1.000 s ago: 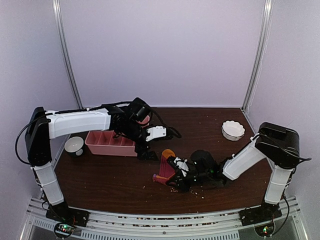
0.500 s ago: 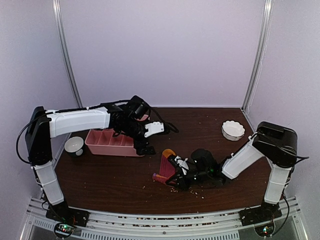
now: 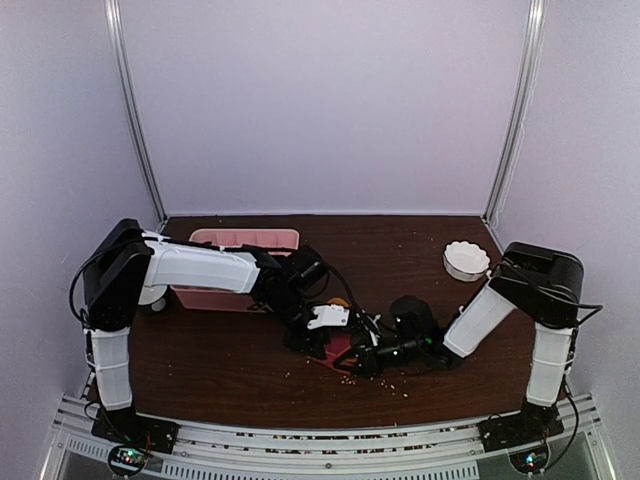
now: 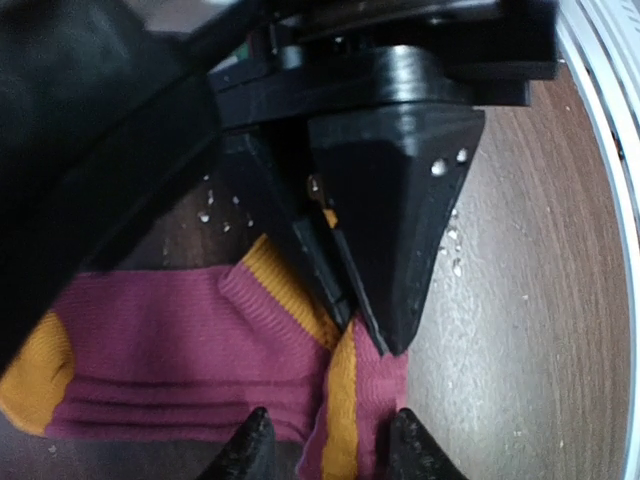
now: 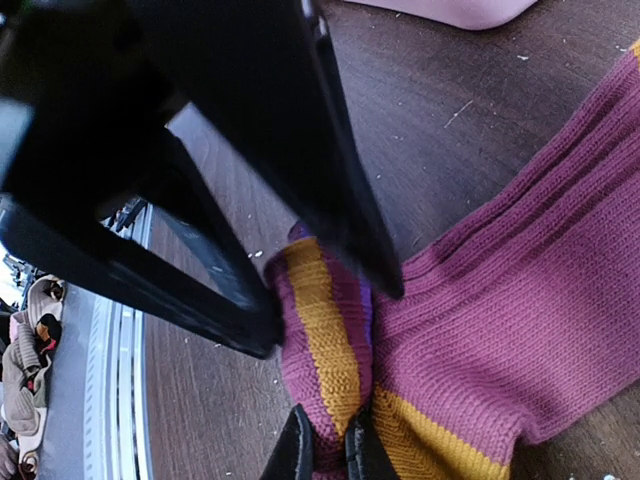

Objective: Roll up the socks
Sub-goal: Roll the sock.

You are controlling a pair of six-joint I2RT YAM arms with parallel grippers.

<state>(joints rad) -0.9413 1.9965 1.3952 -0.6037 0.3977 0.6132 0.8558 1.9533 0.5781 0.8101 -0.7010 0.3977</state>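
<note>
socks (image 3: 338,348) are on the worktop (image 3: 230,370), centre-near, right of the pink tray (image 3: 245,240) and mostly hidden under both arms. right fingers (image 5: 297,452) are pressed together on a fold at the orange stripe, pinching it. left fingers (image 4: 252,450) are partly apart and straddle the fabric just beside that pinch. Can't tell if they bite yet. Both sets of tips crowd the one spot, close to touching.

In the left wrist view the maroon body lies flat and runs sideways from the pinch to an orange band. The top view shows it heading toward the back.

My read: the roll goes along that long axis. Both arms are equally near, so right anchors and left turns the fold. Risk: the tips clash.
</note>
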